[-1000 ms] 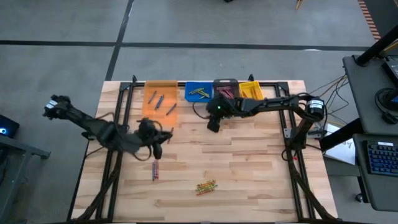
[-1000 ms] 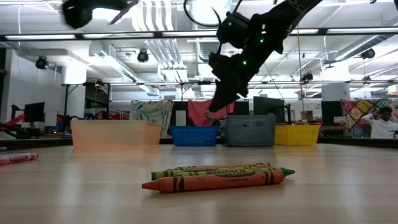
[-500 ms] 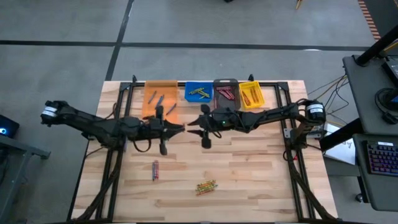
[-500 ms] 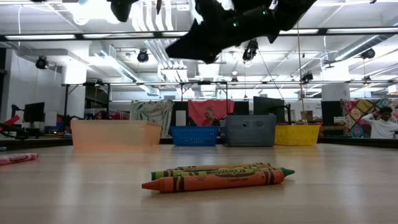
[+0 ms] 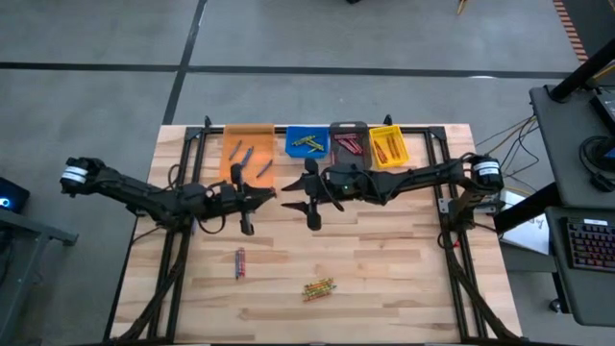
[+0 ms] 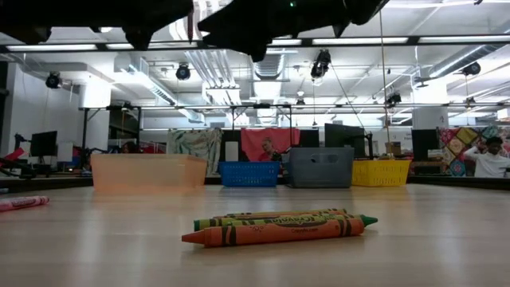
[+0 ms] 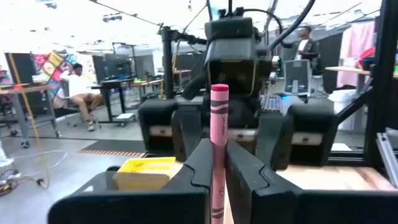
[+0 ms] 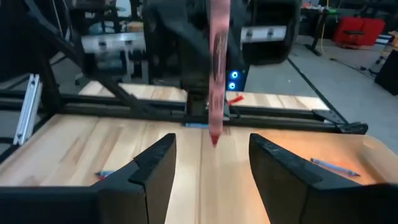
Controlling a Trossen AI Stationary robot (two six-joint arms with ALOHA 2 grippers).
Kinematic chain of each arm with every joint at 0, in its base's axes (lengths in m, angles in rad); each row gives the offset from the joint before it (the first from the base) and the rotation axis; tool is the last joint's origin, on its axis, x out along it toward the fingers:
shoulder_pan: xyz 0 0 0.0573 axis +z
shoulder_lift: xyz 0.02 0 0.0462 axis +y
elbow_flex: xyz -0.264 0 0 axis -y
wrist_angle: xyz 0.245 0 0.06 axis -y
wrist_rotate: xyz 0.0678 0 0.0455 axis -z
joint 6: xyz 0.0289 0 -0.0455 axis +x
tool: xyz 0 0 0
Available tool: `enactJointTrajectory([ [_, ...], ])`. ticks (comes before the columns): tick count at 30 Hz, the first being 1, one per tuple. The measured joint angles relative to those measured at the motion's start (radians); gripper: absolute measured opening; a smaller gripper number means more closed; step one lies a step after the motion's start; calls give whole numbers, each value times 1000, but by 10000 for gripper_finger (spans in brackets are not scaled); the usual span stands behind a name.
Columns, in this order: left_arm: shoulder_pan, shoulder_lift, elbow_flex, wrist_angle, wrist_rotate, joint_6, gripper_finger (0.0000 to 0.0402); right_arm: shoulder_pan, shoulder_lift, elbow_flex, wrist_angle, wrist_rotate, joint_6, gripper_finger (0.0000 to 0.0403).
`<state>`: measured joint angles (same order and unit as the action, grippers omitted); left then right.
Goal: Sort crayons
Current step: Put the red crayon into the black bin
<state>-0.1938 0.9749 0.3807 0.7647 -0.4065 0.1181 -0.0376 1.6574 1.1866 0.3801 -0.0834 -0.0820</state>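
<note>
Nearest the front edge of the table (image 5: pixel 384 279), a cluster of crayons (image 5: pixel 319 287) is lying, orange and green ones side by side, with a red and a blue crayon (image 5: pixel 240 261) lying together apart to its left. Beyond the cluster, over mid-table, the two arms are meeting tip to tip. The left end effector (image 5: pixel 271 194) is gripping a pink crayon (image 7: pixel 217 146), its fingers (image 7: pixel 198 168) clenched on the stick, which is standing upright between them in the left wrist view. The right end effector (image 5: pixel 288 205) is facing it with its fingers (image 8: pixel 155 163) released and spread wide, the pink crayon hanging between them without touching either. Farther still, along the back edge, four bins are sitting in a row: orange bin (image 5: pixel 249 154) holding blue crayons, blue bin (image 5: pixel 307 142) holding yellow-green ones, grey bin (image 5: pixel 348 142) holding red ones, and yellow bin (image 5: pixel 387 144) holding orange ones.
</note>
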Motion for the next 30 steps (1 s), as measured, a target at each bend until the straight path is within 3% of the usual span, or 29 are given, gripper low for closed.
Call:
enactJointTrajectory([
  [15, 13, 49, 0, 98, -3, 0, 0, -4, 59, 103, -5, 13, -24, 185],
  [19, 13, 50, 0, 98, -4, -7, 5, -4, 59, 104, -9, 57, -33, 140],
  [25, 14, 50, 0, 99, -7, -42, 31, -3, 59, 106, -11, 53, -49, 28],
  [30, 14, 44, 0, 94, -4, -27, 71, -4, 59, 122, -40, 58, -49, 16],
])
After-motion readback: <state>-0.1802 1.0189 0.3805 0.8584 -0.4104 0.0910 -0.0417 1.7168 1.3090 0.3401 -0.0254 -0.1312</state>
